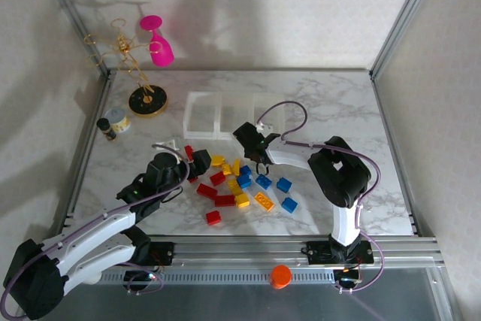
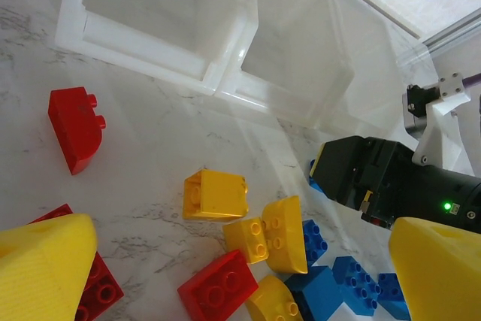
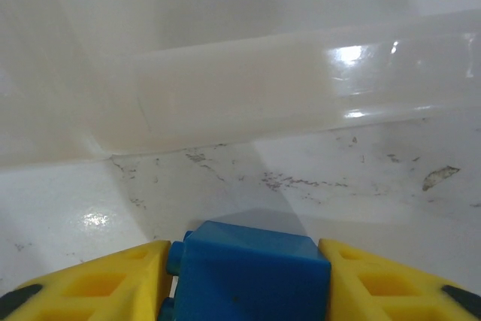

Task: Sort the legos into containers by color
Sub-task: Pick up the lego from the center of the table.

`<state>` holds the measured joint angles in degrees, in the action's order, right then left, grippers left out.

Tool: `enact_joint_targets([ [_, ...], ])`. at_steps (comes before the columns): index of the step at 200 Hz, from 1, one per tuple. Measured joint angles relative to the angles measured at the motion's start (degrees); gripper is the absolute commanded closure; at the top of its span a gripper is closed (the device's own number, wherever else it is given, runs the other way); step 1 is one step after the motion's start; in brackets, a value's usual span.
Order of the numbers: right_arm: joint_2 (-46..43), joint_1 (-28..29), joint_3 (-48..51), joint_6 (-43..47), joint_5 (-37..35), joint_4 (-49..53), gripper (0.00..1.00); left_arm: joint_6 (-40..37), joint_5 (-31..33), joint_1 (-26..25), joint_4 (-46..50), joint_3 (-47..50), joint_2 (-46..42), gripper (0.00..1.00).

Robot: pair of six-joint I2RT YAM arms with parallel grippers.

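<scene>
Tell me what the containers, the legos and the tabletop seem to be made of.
Containers: translucent white plastic, judging by the glossy glints on milky, half see-through walls. Legos: hard moulded plastic, smooth with a soft sheen, like the blue brick. Tabletop: marble look, grey veins, polished; possibly printed laminate.

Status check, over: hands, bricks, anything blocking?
Left hand open over loose bricks. Right hand shut on blue brick. Bins look empty, close ahead of it; nothing between.
</scene>
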<state>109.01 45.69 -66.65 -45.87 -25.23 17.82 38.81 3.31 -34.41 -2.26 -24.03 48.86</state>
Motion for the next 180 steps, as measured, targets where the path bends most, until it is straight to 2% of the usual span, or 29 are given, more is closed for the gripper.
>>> enact_joint_targets([
  [57,-3.6,2.7,-0.3,3.4,-2.5,1.7,0.58,-0.9,1.2,0.0,2.9,-3.1,-0.8,0.00],
  [116,-5.8,7.0,-8.0,12.1,-1.7,-0.1,0.59,-0.8,4.1,1.2,7.8,-5.1,-5.5,0.00],
  [150,-2.5,7.0,-15.1,18.2,0.5,-4.7,0.59,-0.8,6.0,4.9,10.7,-7.7,-7.0,0.00],
  [180,4.3,7.0,-23.2,22.6,1.7,-7.8,0.59,-0.9,6.1,9.4,12.6,-8.1,-6.9,0.00],
])
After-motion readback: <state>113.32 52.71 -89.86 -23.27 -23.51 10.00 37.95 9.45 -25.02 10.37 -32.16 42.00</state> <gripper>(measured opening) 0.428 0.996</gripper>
